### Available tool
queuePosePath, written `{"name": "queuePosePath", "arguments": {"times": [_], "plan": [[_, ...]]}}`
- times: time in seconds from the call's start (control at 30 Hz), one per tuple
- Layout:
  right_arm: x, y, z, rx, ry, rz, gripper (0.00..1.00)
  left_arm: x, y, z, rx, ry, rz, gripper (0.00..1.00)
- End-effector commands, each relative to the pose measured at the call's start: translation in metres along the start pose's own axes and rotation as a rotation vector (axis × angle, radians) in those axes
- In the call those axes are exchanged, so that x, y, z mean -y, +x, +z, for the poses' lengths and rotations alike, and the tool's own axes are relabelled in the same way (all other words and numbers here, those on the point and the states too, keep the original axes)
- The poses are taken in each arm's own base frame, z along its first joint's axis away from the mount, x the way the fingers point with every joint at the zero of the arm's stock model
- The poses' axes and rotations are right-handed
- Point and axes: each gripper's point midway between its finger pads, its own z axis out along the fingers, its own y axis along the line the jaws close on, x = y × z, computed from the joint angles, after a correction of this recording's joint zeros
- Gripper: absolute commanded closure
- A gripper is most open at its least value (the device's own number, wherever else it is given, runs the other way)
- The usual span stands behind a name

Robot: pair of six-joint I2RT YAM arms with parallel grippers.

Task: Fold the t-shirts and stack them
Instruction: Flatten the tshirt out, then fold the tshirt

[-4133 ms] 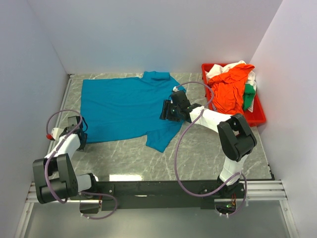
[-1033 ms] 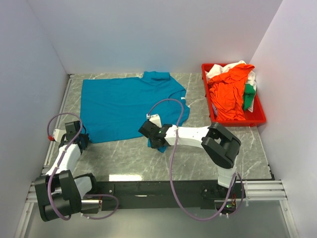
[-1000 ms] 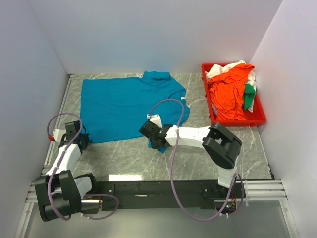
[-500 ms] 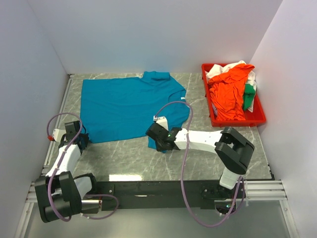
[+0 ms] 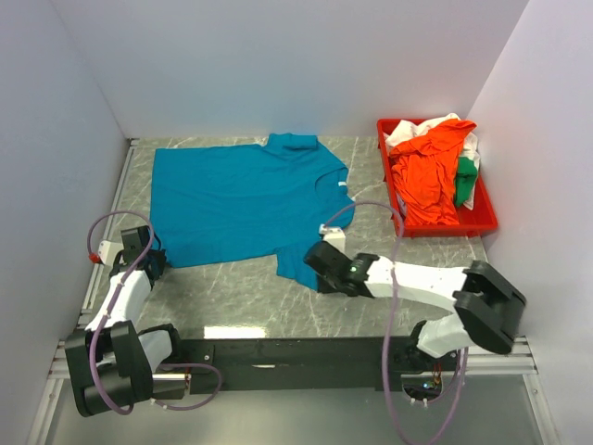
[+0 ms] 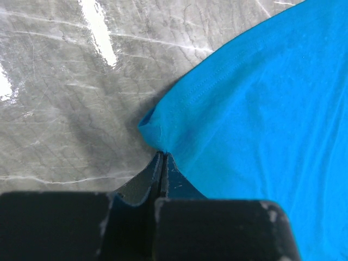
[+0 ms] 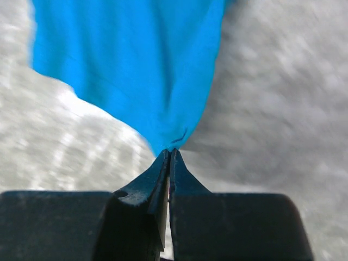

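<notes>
A teal-blue t-shirt (image 5: 241,199) lies spread flat on the marble table. My left gripper (image 5: 157,262) sits at its near left corner, and the left wrist view shows the jaws (image 6: 162,155) pressed together on that hem corner (image 6: 157,122). My right gripper (image 5: 313,271) is at the shirt's near right tip. In the right wrist view it (image 7: 169,152) is shut on the pointed end of the teal cloth (image 7: 147,65). More t-shirts, orange (image 5: 428,171), white (image 5: 447,123) and green (image 5: 466,182), lie heaped in the tray.
A red plastic tray (image 5: 474,225) stands at the back right against the wall. White walls close in the table on the left, back and right. The right arm's elbow (image 5: 486,311) hangs over the near right corner, its cable looping above the forearm.
The right gripper has closed on the shirt's near right tip and shifted toward the near edge. Its elbow swung right and toward the near edge. The left arm has not moved.
</notes>
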Motion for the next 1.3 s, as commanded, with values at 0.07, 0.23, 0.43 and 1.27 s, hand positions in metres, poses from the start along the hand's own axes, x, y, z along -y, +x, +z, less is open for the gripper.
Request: {"name": "queuePosePath", "arguments": {"times": [0.07,0.23,0.43,1.27], "plan": [[0.032,0.018,-0.011,0.022,0.019,0.14,0.96,0.004,-0.008,-0.002,0.035,0.025,0.003,0.99],[0.045,0.031,-0.022,0.018,-0.03,0.235,0.92,0.003,-0.008,-0.003,0.036,0.028,-0.002,0.99],[0.038,0.012,-0.04,0.064,-0.103,0.289,0.48,0.002,-0.008,-0.005,0.038,0.028,-0.004,0.99],[0.071,-0.072,0.027,0.094,-0.138,0.498,0.47,-0.005,-0.009,-0.01,0.046,0.017,0.005,0.99]]}}
